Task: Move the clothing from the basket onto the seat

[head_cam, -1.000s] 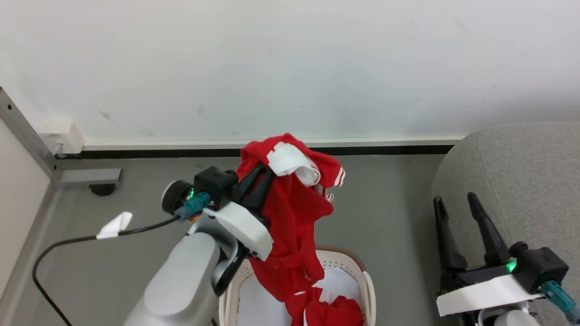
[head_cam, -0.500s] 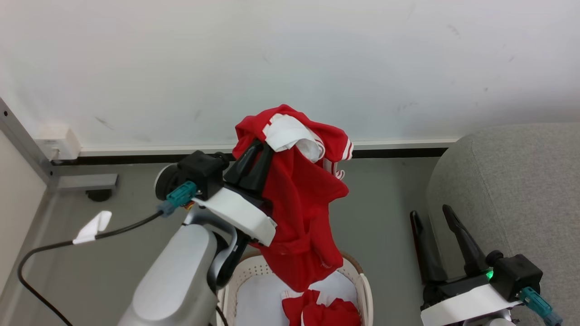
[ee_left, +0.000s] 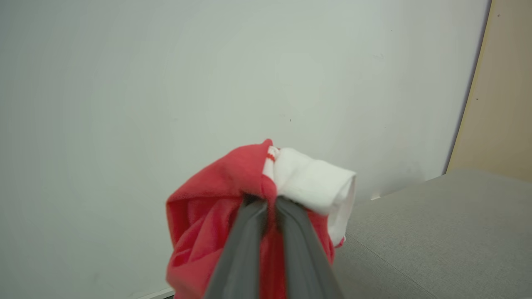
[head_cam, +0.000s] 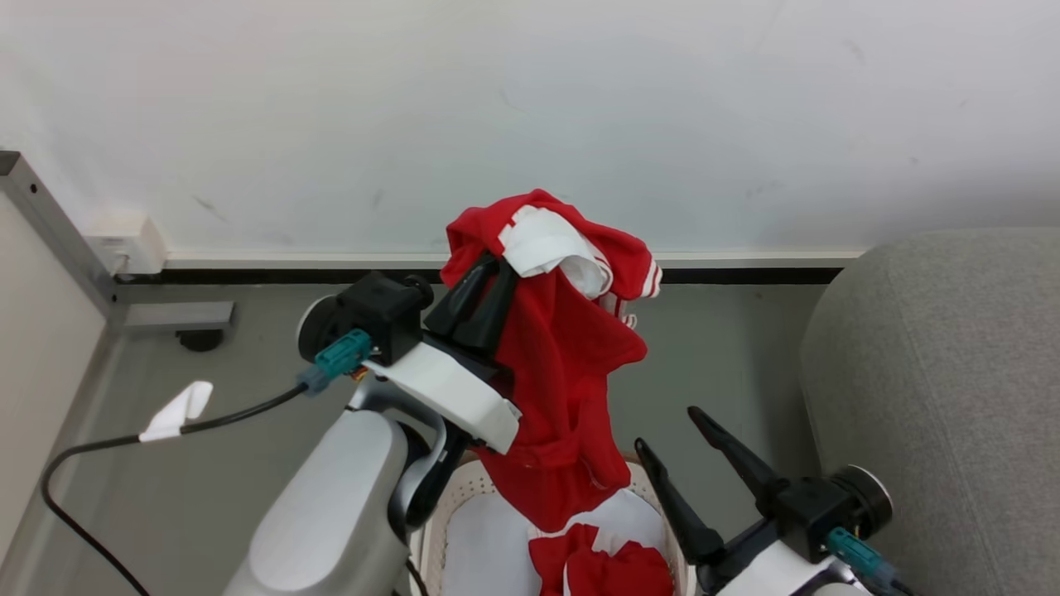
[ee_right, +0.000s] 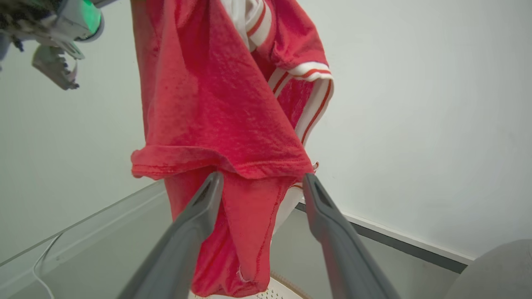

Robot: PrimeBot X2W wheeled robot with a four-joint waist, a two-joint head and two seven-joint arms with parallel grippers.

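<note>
head view is showing the left gripper [head_cam: 495, 269] raised above the basket [head_cam: 451, 497]. its two dark fingers are pressing together and pinching the top of the red clothing [head_cam: 563, 389]. this garment is hanging straight down from the pinch, and its lower hem is reaching just over the opening of the basket. a white panel with striped trim is folding over the top, just beside the fingers. another red piece [head_cam: 600, 567] is lying inside the basket, on the white liner [head_cam: 480, 546]. the right gripper [head_cam: 665, 427] is hovering at the right side of the basket. its jaws are spreading wide and holding nothing, with the tips pointing toward the hanging cloth. right wrist view is showing the hem near these tips, but i cannot tell if it is touching them. the grey seat [head_cam: 936, 372] is standing further right of the basket, apart from the clothing.
</note>
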